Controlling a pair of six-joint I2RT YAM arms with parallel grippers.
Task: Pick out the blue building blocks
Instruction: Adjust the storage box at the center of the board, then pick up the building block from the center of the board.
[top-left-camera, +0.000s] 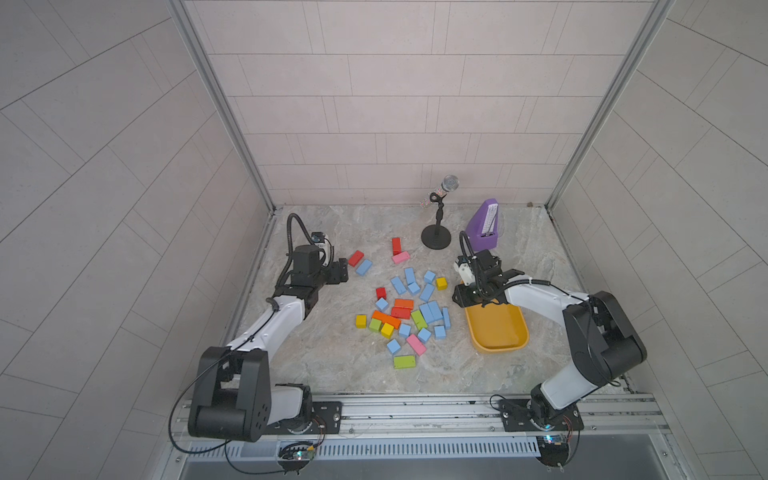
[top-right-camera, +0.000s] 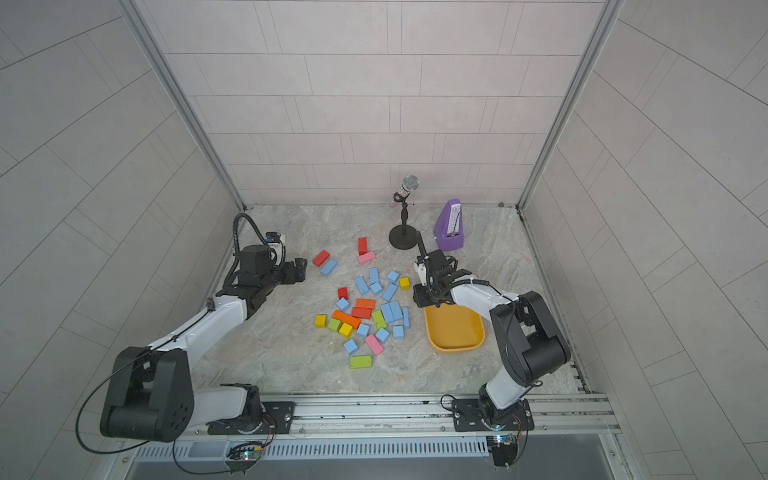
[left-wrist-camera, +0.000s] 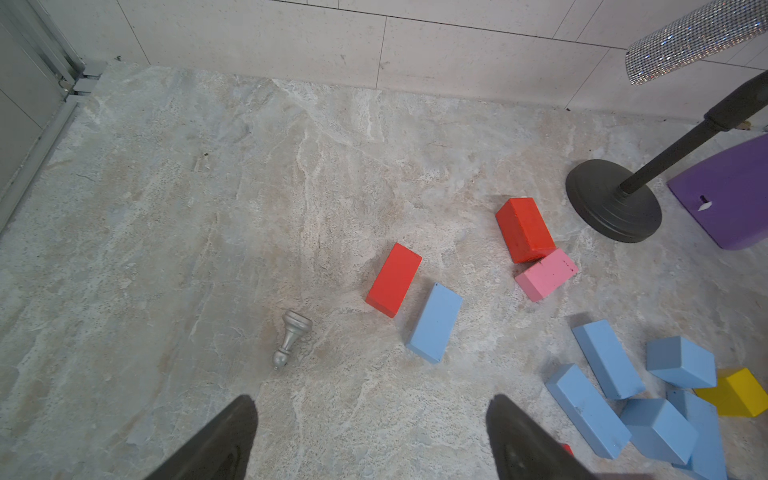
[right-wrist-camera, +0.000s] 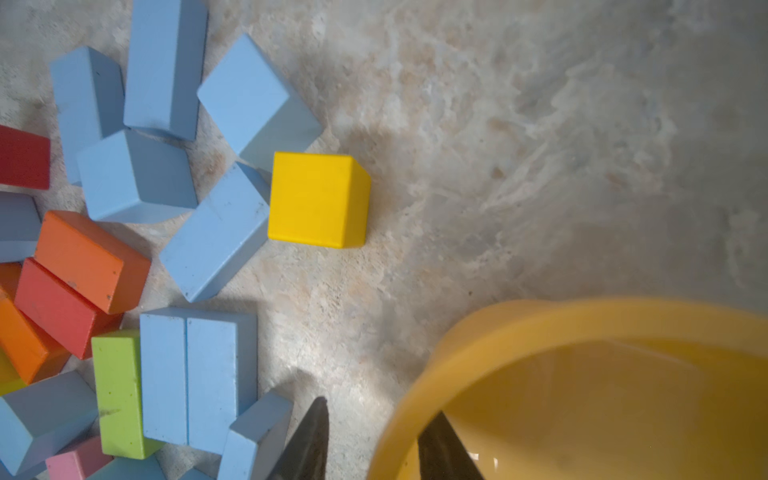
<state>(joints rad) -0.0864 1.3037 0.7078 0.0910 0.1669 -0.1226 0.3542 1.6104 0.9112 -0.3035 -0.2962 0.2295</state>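
- We see a mottled grey-beige stone worktop (top-left-camera: 332, 374), boxed in by pale tiled walls (top-left-camera: 374, 104) on the left, far and right sides. A metal rail (top-left-camera: 415, 409) runs along the near edge.
- The blue building blocks (top-left-camera: 432, 311) lie loose in the middle of the worktop, mixed with red, orange, yellow, green and pink blocks. One lone blue brick (top-left-camera: 363, 267) lies further left and farther back, just beside a red brick (top-left-camera: 355, 257).
- The left arm reaches from the near left towards the far left. Its pincer (left-wrist-camera: 372, 405) hangs above the worktop near the lone blue brick, jaws wide apart with nothing between them.
- The right arm bends in from the near right. Its pincer (right-wrist-camera: 380, 409) points down over the far rim of a yellow tray (top-left-camera: 498, 347), one jaw outside the rim and one inside; we cannot tell whether they press on it.
- A silver chess pawn (left-wrist-camera: 291, 343) lies on its side ahead of the left pincer.
- At the far side stand a microphone on a black stand (top-left-camera: 436, 239) and a purple metronome (top-left-camera: 484, 224).
- Bare worktop stretches across the far left and along the near edge. The tray sits just right of the block pile.
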